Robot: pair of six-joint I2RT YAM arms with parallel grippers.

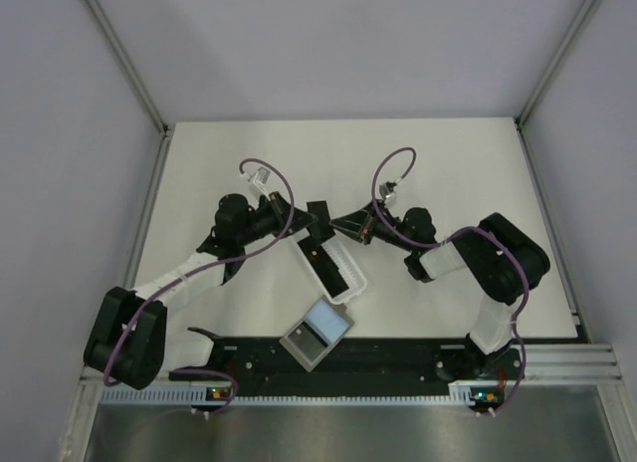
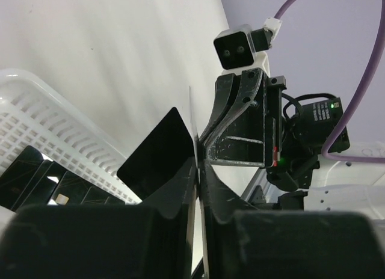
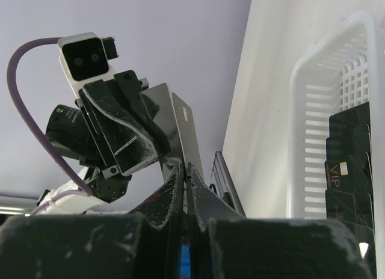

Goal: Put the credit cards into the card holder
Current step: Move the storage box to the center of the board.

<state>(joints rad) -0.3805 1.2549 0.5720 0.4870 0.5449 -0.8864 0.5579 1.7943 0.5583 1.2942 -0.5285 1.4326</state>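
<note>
Left claw (image 2: 197, 162) is closed on a black credit card (image 2: 159, 156), pinched also by the right claw (image 3: 185, 168) opposite, above the white tray (image 2: 54, 110); a handover is judged, so release by one claw and carrying to the open card holder (image 1: 317, 335), below both, by the table's near edge, is required.

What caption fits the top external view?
Left end effector and right end effector pinch thin black rectangular credit card near white slotted plastic tray; grey hinged card holder lies open.

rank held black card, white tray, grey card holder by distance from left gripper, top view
1. held black card: gripped by the left gripper, mid-table
2. white tray: just nearer the arm bases
3. grey card holder: by the table's near edge
</note>
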